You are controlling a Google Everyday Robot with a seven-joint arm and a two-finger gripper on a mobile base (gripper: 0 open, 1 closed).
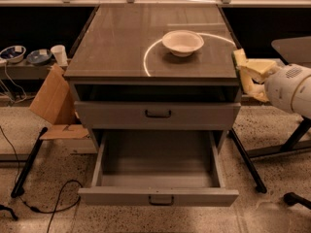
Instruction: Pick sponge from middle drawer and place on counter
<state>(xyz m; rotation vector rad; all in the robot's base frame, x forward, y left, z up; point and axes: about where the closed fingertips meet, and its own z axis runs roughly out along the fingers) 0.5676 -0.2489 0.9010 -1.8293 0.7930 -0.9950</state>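
Sponge (239,58) — in gripper (242,72) fingers (258,66) beside counter (121,42)

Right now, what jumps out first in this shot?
The middle drawer gapes open, with nothing visible inside. At the right, the gripper holds the sponge just beside the right edge of the counter. A white bowl sits on top.

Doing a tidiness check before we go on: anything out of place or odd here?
Nothing spilled or broken. The middle drawer hangs open, apparently empty. Loose cardboard leans just left of it. The gripper sits beside the right edge of the counter, a pale-yellow pad, likely the sponge, at its tip.
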